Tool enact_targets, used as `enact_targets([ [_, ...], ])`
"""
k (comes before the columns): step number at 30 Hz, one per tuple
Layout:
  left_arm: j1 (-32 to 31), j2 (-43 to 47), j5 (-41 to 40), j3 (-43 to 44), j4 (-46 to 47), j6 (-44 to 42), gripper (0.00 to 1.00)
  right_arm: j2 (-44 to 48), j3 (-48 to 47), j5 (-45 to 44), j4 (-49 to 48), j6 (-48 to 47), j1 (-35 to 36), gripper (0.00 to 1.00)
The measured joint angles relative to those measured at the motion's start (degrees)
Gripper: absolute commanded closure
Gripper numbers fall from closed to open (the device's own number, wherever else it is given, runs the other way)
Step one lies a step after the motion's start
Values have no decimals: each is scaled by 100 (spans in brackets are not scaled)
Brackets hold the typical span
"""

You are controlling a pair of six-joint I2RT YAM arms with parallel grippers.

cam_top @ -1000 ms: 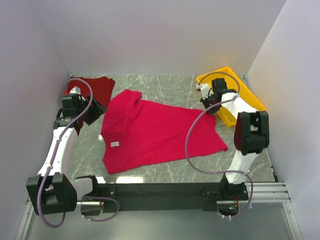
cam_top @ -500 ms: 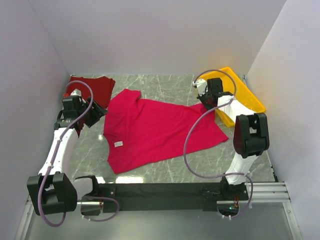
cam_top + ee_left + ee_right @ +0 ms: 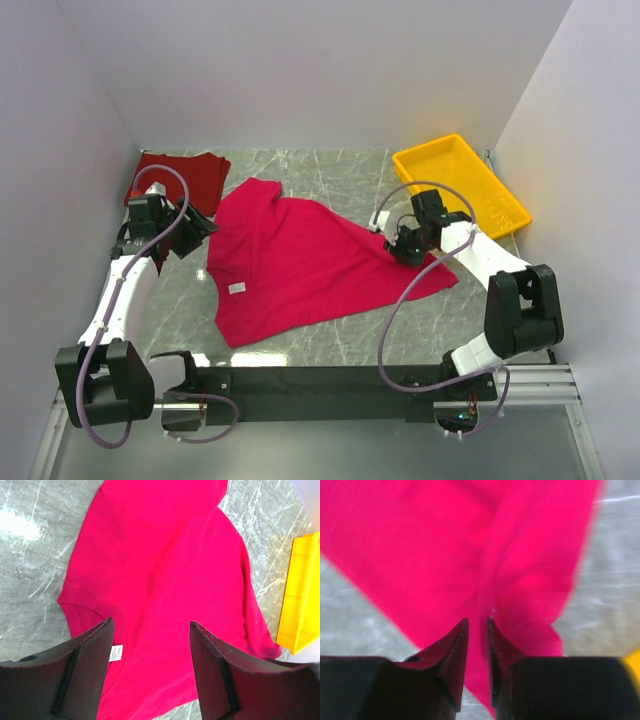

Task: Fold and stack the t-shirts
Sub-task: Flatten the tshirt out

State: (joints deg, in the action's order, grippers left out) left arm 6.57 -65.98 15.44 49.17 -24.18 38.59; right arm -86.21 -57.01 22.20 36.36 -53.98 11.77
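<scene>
The crimson t-shirt (image 3: 300, 270) lies spread on the marble table with its white tag (image 3: 231, 288) near the collar. My right gripper (image 3: 400, 245) is shut on its hem corner, and a fold of cloth runs between the nearly closed jaws in the right wrist view (image 3: 477, 622). My left gripper (image 3: 195, 232) is open and empty just left of the shirt's shoulder. In the left wrist view (image 3: 150, 625) it hovers over the collar and tag (image 3: 116, 653). The maroon t-shirt (image 3: 185, 175) lies folded at the back left corner.
A yellow plastic tray (image 3: 460, 185) stands at the back right, also showing at the right edge of the left wrist view (image 3: 300, 595). White walls close in the table on three sides.
My right gripper moved from beside the yellow tray toward the near left, dragging the shirt's hem corner inward over the body. The left gripper barely moved.
</scene>
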Motion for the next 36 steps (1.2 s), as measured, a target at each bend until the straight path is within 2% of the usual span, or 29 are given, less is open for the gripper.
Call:
enact_targets([
  [2,0,-33,22,0,0,0,33,-11,127,109,262,-142,-4,61],
  [6,0,-90,35,0,-2,0,33,76,101,354,531,-249,-55,55],
  [10,0,-103,42,0,0,0,33,44,-369,466,551,225,-302,56],
  [13,0,-103,76,0,11,0,33,-310,-1158,492,474,831,-459,57],
  [17,0,-103,83,-11,55,2,33,-815,-1676,507,367,1565,-490,57],
  [25,0,-94,120,-129,107,7,33,-1412,-1679,122,487,2590,-455,56],
  [34,0,-94,129,-138,149,13,33,-1683,-1563,-387,487,3045,-409,56],
  [36,0,-94,131,-138,164,15,33,-1768,-1561,-431,483,3093,-374,60],
])
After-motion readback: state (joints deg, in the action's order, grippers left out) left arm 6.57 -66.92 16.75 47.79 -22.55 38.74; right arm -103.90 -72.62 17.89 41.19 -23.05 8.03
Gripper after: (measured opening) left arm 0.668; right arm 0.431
